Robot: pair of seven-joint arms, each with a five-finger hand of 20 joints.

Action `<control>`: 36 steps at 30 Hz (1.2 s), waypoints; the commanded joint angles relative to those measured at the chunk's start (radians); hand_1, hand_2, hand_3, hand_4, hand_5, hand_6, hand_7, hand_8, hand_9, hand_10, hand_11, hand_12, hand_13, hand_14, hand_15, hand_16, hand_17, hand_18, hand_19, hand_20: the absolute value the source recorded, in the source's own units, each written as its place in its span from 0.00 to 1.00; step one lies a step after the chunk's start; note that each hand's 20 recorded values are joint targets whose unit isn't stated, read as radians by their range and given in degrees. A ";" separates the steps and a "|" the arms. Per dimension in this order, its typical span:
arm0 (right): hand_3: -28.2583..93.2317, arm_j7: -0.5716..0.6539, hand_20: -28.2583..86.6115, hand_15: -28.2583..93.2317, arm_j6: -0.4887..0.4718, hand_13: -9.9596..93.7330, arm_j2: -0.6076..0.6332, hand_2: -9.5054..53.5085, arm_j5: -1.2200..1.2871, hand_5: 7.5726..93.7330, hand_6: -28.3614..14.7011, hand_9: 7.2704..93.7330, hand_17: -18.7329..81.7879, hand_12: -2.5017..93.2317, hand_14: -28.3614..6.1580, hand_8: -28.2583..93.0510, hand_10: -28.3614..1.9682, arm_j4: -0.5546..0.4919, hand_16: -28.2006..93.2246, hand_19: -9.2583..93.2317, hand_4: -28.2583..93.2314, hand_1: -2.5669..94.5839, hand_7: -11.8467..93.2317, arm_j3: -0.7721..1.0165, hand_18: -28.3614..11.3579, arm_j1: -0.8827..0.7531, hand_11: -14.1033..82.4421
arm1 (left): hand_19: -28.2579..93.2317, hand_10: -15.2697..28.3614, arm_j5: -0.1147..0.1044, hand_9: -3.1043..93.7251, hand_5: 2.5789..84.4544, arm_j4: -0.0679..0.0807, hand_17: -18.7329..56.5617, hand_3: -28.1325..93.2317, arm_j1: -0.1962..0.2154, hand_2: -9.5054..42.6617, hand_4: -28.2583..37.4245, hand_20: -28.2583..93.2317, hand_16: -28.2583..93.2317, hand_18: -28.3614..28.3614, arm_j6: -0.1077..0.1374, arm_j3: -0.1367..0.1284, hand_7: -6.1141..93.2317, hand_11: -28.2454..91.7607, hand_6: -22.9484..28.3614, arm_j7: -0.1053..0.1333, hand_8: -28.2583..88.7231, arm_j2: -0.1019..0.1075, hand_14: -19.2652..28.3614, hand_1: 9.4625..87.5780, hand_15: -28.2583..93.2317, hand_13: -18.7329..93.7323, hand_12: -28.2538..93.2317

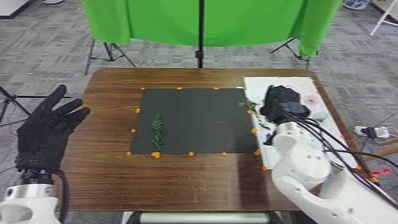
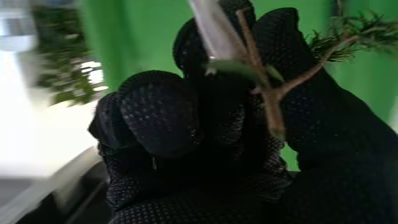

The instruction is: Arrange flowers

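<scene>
Currently my black-gloved right hand [image 1: 282, 99] pinches a woody brown, green-needled twig [image 2: 272, 94] over the flat white board [image 1: 259, 84]; my left hand [image 1: 42, 136] spreads wide, and a green leafy sprig [image 1: 157, 131] lies on the dark mat [image 1: 209, 117].

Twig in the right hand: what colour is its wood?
The twig is brown, clearest in the right wrist view.

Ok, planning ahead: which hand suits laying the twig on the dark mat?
Likely the right: the right hand holds the twig near the dark mat; the left hand is open and empty.
</scene>
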 commanded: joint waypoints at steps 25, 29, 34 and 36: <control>0.79 -0.061 0.77 0.89 -0.246 0.85 -0.463 0.00 -0.216 0.99 0.66 0.91 0.61 0.26 0.48 0.29 0.55 0.361 0.38 1.00 0.00 0.49 0.31 -0.354 0.06 0.188 0.72 | 0.67 0.79 0.028 0.39 0.38 0.013 0.14 0.88 -0.086 0.28 0.03 0.38 0.18 1.00 -0.004 0.050 0.20 0.44 0.57 -0.094 0.15 0.023 0.97 0.19 0.66 0.40 0.34; 0.80 -0.064 0.77 0.89 -0.247 0.85 -0.469 0.00 -0.173 0.99 0.66 0.91 0.61 0.26 0.47 0.27 0.53 0.358 0.38 1.00 0.00 0.46 0.30 -0.344 0.06 0.178 0.72 | 0.67 0.79 0.032 0.39 0.38 0.017 0.14 0.88 -0.094 0.28 0.04 0.38 0.18 1.00 -0.009 0.057 0.20 0.44 0.57 -0.099 0.15 0.022 0.97 0.19 0.66 0.40 0.34; 0.81 -0.054 0.77 0.89 -0.185 0.82 -0.463 0.00 -0.151 0.93 0.66 0.88 0.59 0.24 0.45 0.14 0.50 0.357 0.38 1.00 0.00 0.41 0.29 -0.359 0.07 0.188 0.67 | 0.67 0.79 0.034 0.39 0.38 0.020 0.14 0.88 -0.095 0.28 0.04 0.38 0.18 1.00 -0.013 0.059 0.20 0.44 0.57 -0.106 0.15 0.018 0.97 0.19 0.66 0.40 0.34; 0.80 -0.044 0.76 0.88 -0.161 0.80 -0.463 0.00 -0.135 0.90 0.64 0.86 0.58 0.23 0.44 0.14 0.49 0.356 0.38 1.00 0.00 0.41 0.28 -0.363 0.07 0.192 0.64 | 0.67 0.79 0.037 0.39 0.39 0.021 0.14 0.88 -0.099 0.28 0.04 0.37 0.18 1.00 -0.020 0.059 0.20 0.44 0.57 -0.115 0.15 0.015 0.97 0.19 0.66 0.40 0.34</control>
